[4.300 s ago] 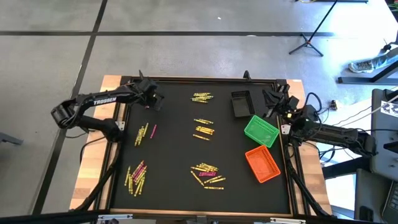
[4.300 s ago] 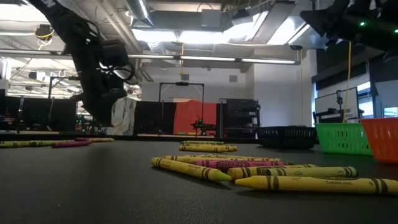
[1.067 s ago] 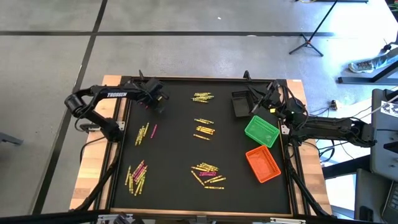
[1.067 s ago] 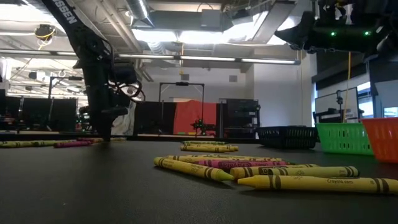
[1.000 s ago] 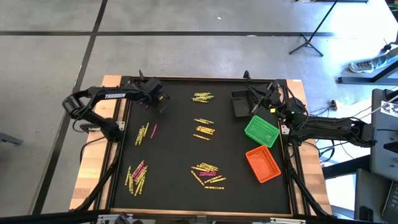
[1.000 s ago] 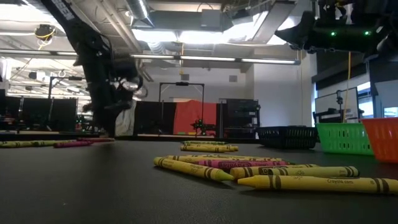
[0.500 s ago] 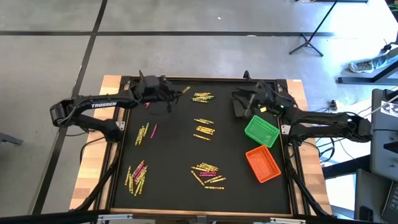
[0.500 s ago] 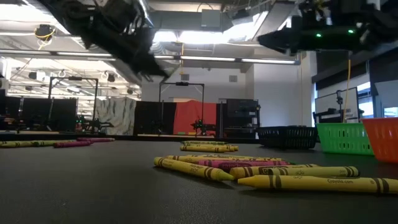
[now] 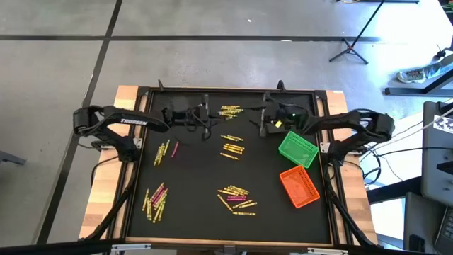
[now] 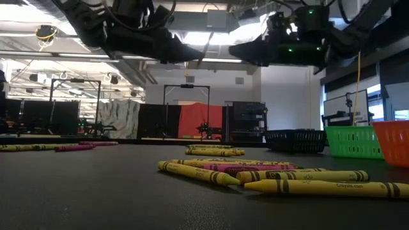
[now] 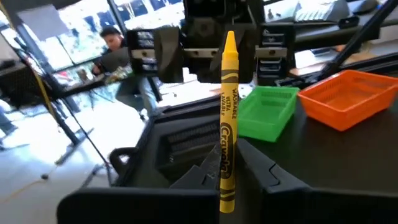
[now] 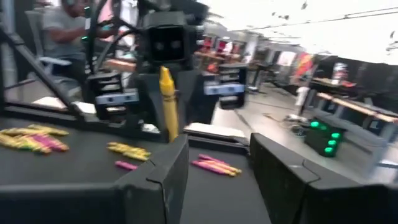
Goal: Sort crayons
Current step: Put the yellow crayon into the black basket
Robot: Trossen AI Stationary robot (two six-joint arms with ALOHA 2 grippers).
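left claw [image 11: 222, 163]: clamped on yellow crayon [image 11: 227, 118], held upright above desk [image 9: 198, 180] rear centre
right claw [image 12: 217, 163]: fingers spread, nothing held, faced toward left claw
other crayons [image 9: 236, 197]: scattered in clusters on desk

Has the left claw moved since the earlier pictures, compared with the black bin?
Yes. The left claw, shut on a yellow crayon, has gone from the table's left edge toward the black rectangular bin, where the open right claw faces it.

Bright overhead ceiling lights; right wrist view motion-blurred.
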